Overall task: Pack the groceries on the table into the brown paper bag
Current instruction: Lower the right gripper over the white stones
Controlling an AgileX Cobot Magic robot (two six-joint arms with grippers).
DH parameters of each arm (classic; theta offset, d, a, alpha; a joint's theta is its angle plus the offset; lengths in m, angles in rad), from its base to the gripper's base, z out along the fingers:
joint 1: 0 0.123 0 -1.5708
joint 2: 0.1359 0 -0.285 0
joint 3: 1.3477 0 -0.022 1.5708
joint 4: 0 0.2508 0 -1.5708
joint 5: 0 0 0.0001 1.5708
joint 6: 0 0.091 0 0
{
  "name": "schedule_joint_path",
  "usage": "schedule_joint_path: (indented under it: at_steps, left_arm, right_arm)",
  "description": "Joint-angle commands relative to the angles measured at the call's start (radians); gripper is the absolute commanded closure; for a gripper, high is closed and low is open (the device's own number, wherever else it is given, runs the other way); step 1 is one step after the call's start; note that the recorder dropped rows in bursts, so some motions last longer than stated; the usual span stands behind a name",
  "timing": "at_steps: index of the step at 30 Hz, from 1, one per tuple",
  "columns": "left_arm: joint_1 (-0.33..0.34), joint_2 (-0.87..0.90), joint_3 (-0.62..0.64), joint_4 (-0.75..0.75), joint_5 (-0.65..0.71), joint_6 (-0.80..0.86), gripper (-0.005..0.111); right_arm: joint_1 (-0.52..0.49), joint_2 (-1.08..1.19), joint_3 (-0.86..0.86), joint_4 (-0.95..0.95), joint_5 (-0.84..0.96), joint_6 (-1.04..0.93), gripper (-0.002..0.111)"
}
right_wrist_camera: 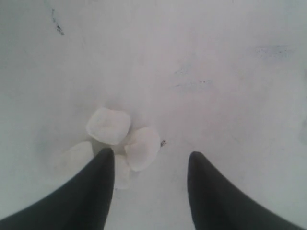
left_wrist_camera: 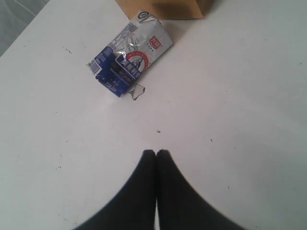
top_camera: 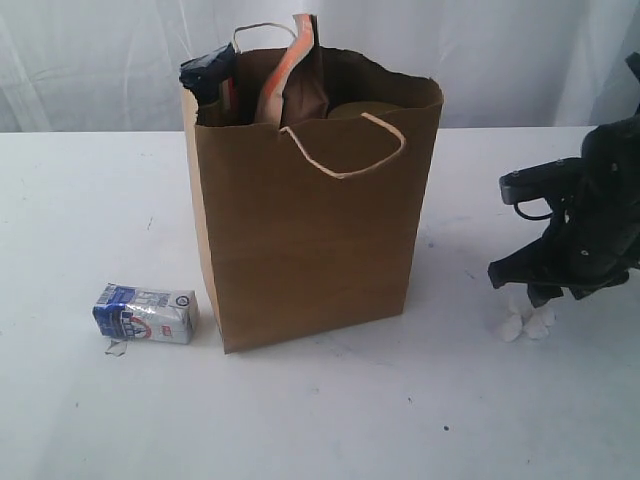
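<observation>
The brown paper bag stands upright mid-table, and its base edge shows in the left wrist view. Groceries poke out of its top: a dark packet, a brown pouch and a gold lid. The small blue-white carton lies on its side on the table, left of the bag. My left gripper is shut and empty, hovering short of the carton; the exterior view does not show it. My right gripper is open with nothing between its fingers, low over the table right of the bag.
A few small white lumps lie on the table beside one of the right gripper's fingers. A small scrap lies by the carton. White curtains hang behind the table.
</observation>
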Motion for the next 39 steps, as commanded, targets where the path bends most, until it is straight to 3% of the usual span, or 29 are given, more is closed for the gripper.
schedule_joint_path:
  at_steps: [1, 24, 39]
  left_arm:
    - [0.002, -0.007, 0.005, -0.003, -0.001, -0.006, 0.107]
    - [0.002, -0.007, 0.005, -0.003, -0.001, -0.006, 0.107]
    - [0.002, -0.007, 0.005, -0.003, -0.001, -0.006, 0.107]
  right_arm:
    - [-0.008, 0.012, -0.004, -0.002, 0.029, 0.003, 0.063]
    - [-0.037, 0.073, -0.004, -0.094, -0.022, 0.004, 0.064]
    - [-0.055, 0.073, -0.004, -0.024, -0.057, -0.004, 0.064]
